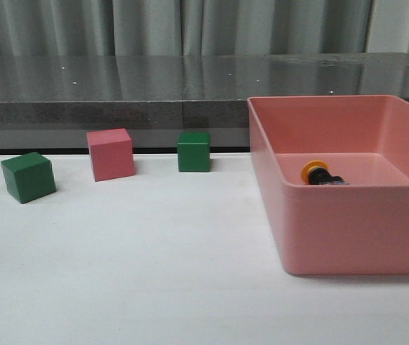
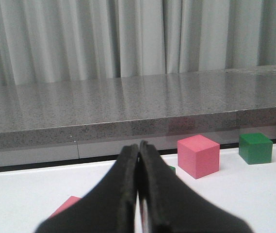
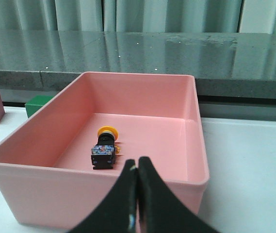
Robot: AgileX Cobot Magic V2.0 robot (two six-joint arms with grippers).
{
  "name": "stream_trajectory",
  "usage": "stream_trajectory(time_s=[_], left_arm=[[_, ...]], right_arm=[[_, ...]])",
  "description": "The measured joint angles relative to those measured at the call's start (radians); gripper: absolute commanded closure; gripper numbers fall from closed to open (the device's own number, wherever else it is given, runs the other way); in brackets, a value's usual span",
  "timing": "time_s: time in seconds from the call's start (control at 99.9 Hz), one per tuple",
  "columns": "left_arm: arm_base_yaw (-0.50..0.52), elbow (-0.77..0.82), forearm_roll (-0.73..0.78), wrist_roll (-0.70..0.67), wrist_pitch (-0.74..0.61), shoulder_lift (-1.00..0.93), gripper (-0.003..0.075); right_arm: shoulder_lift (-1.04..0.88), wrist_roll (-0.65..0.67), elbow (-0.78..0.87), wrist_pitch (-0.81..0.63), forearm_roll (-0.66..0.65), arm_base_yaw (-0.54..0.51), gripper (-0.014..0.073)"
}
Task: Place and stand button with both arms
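The button lies on its side inside the pink bin, its yellow cap toward the far wall. In the right wrist view the button lies on the bin floor with its blue-clear base toward the camera. My right gripper is shut and empty, just outside the bin's near wall. My left gripper is shut and empty, well above the white table, short of the cubes. Neither arm shows in the front view.
A green cube, a pink cube and another green cube stand in a row at the table's back left. A grey stone ledge runs behind the table. A pink object lies near the left fingers.
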Motion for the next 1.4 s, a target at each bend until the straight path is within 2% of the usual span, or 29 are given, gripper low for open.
stream_trajectory(time_s=[0.19,0.38,0.47,0.56,0.73,0.85,1.051,1.321,1.401], left_arm=[[0.000,0.000,0.000,0.000,0.000,0.000,0.0740],[0.000,0.000,0.000,0.000,0.000,0.000,0.0740],[0.000,0.000,0.000,0.000,0.000,0.000,0.0740],[0.000,0.000,0.000,0.000,0.000,0.000,0.0739],[0.000,0.000,0.000,0.000,0.000,0.000,0.0740],[0.000,0.000,0.000,0.000,0.000,0.000,0.0740],[0.000,0.000,0.000,0.000,0.000,0.000,0.0740],[0.000,0.000,0.000,0.000,0.000,0.000,0.0740],[0.000,0.000,0.000,0.000,0.000,0.000,0.0740]], right_arm=[[0.000,0.001,0.000,-0.014,0.000,0.000,0.0656],[0.000,0.009,-0.025,-0.114,0.018,0.000,0.0656],[0.002,0.017,-0.102,-0.074,0.043,0.000,0.0656],[0.051,0.022,-0.225,0.039,0.053,0.000,0.0656],[0.279,0.022,-0.487,0.299,0.063,0.000,0.0656],[0.497,0.022,-0.652,0.406,0.100,0.000,0.0656],[0.812,0.022,-0.853,0.419,0.229,0.000,0.0656],[1.186,-0.047,-1.015,0.406,0.250,0.009,0.0653],[1.270,-0.079,-1.042,0.406,0.251,0.023,0.0618]])
